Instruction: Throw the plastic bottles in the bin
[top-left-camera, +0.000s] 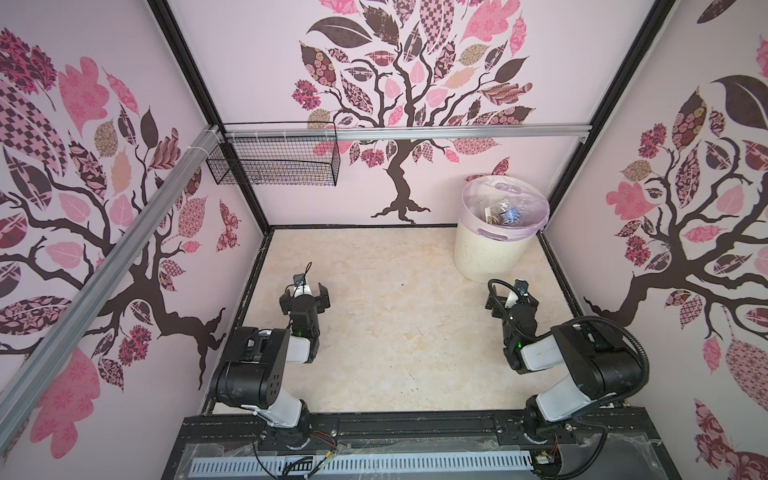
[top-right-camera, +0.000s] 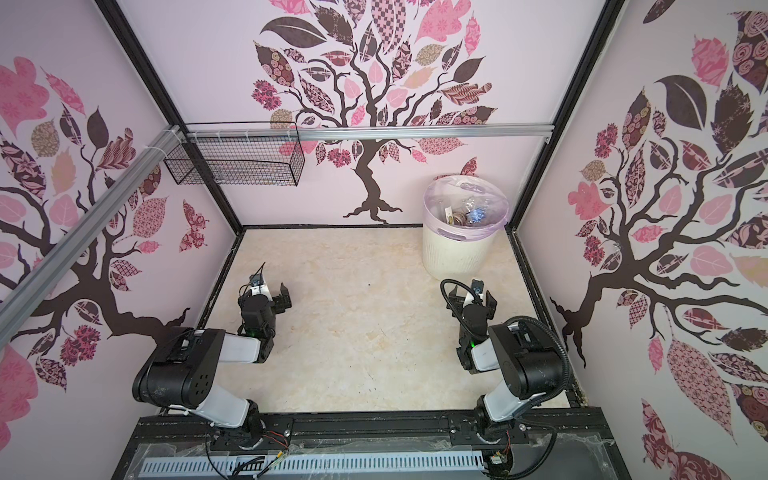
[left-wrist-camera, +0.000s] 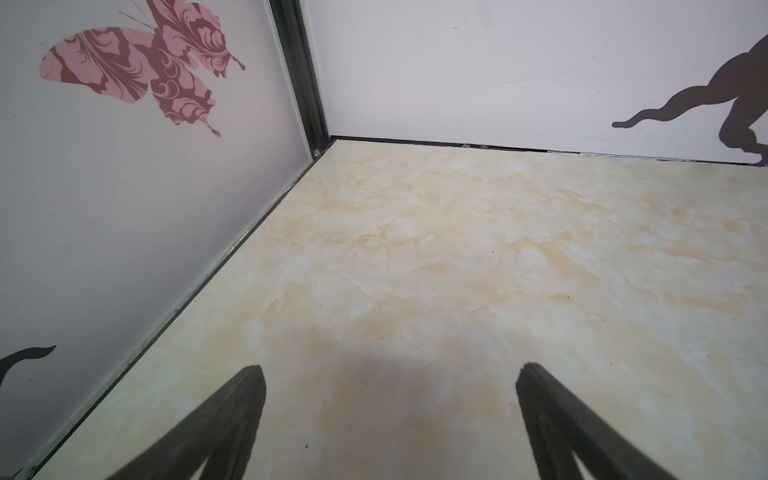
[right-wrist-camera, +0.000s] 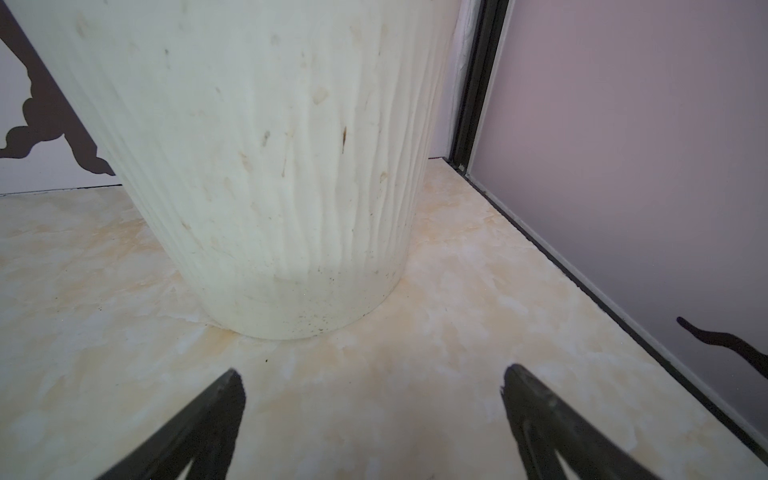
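**Both grippers wide and empty, bottles in the bin**

The black wire basket (top-left-camera: 274, 160) (top-right-camera: 237, 164) hangs on the back wall, well to the left of the bin (top-left-camera: 486, 253) (top-right-camera: 455, 253) and higher than its rim.

The left gripper (top-left-camera: 304, 291) (top-right-camera: 266, 293) hovers over the marbled tabletop (top-left-camera: 395, 332) (top-right-camera: 365, 332), well apart from the bin and on the far side of the table from it. Its jaws stand wide apart with nothing between them. The left wrist view shows only bare tabletop (left-wrist-camera: 457, 249) beyond the gripper (left-wrist-camera: 390, 370), with a pink butterfly sticker (left-wrist-camera: 137, 70) on the side wall.

The right gripper (top-left-camera: 513, 297) (top-right-camera: 472, 296) sits near the bin, just in front of its base and pointing at it. Its jaws are also spread wide and hold nothing. In the right wrist view the gripper (right-wrist-camera: 372, 370) faces the bin's ribbed cream wall (right-wrist-camera: 270, 166), close to it but apart, with a strip of tabletop (right-wrist-camera: 415, 395) between them.

The bin stands upright in the far right corner, a pale lilac bag (top-left-camera: 538, 203) (top-right-camera: 500, 203) folded over its rim. The plastic bottles (top-left-camera: 505, 212) (top-right-camera: 469, 214) lie inside it as a jumble of clear plastic with a blue patch. How many there are cannot be told.
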